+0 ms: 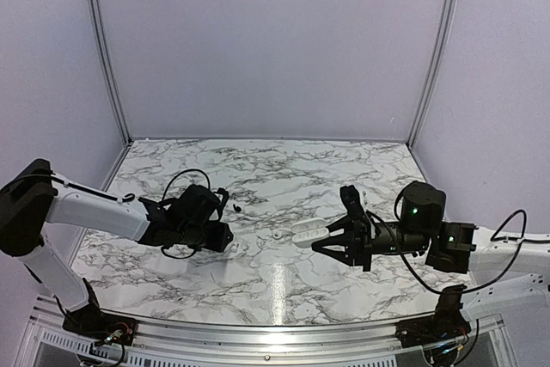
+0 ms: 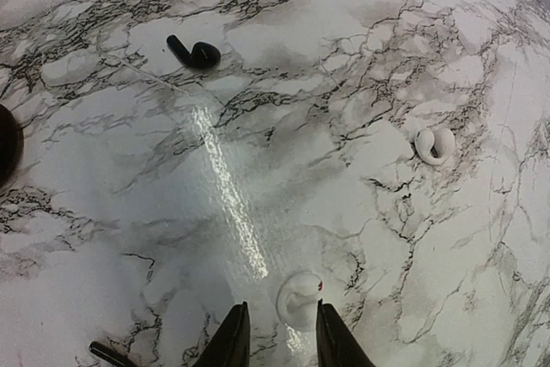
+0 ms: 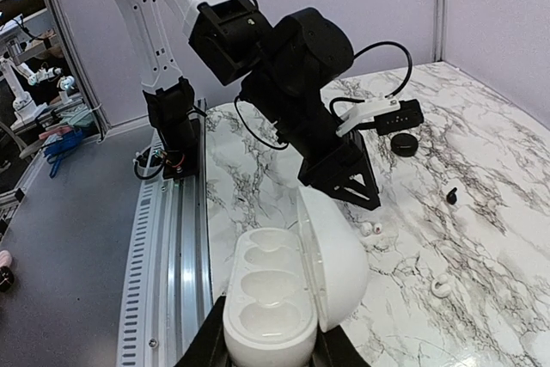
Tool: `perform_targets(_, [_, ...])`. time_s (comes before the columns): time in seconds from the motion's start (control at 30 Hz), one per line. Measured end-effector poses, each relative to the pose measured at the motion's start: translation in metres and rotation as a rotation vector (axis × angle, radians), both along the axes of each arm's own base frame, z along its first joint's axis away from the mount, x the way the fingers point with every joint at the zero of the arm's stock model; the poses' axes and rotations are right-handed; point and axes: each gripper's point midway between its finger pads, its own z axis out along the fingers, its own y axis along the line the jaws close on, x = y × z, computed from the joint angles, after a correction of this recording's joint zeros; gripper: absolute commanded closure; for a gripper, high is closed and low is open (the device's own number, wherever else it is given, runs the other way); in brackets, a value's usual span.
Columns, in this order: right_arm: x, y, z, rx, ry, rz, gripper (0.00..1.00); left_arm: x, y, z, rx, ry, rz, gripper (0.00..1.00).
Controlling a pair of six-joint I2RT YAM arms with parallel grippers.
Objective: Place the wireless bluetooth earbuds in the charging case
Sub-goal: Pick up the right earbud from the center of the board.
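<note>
- Table [image 1: 258,161] of marble, lying beneath the white case [image 3: 284,290].
- Right claw [image 3: 268,345] pinching that case, its lid swung open.
- Left claw [image 2: 282,337], well left of the case, spread around one white earbud [image 2: 299,300].
- Second white earbud [image 3: 443,285] near the case; black earbud [image 2: 193,53] farther off.

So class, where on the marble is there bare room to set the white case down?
Bare: the far strip of the marble table along the back wall; the near strip by the rail. Crowded: mid-table, where white earbuds and a black earbud lie.
</note>
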Motion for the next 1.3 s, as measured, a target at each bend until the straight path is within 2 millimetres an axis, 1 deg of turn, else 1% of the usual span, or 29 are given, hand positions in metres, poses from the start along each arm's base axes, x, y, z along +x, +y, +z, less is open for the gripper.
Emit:
perform_targets(0.43, [0.000, 0.000, 0.001, 0.001, -0.008, 0.001, 1.00, -0.004, -0.002, -0.021, 0.029, 0.059, -0.007, 0.74])
perform_targets(0.63, [0.000, -0.001, 0.000, -0.002, -0.012, 0.002, 1.00, -0.002, -0.007, -0.021, 0.028, 0.066, -0.013, 0.74])
perform_targets(0.87, [0.000, -0.001, -0.001, -0.006, -0.014, 0.002, 1.00, -0.005, -0.013, -0.023, 0.028, 0.072, -0.033, 0.75])
perform_targets(1.1, [0.000, -0.001, -0.001, -0.007, -0.014, 0.002, 1.00, -0.009, -0.025, -0.022, 0.029, 0.067, -0.069, 0.79])
perform_targets(1.2, [0.000, -0.001, -0.001, -0.007, -0.014, 0.002, 1.00, -0.012, -0.027, -0.024, 0.033, 0.068, -0.083, 0.84])
perform_targets(1.3, [0.000, -0.001, -0.001, -0.007, -0.014, 0.003, 1.00, -0.013, -0.027, -0.024, 0.039, 0.070, -0.087, 0.91])
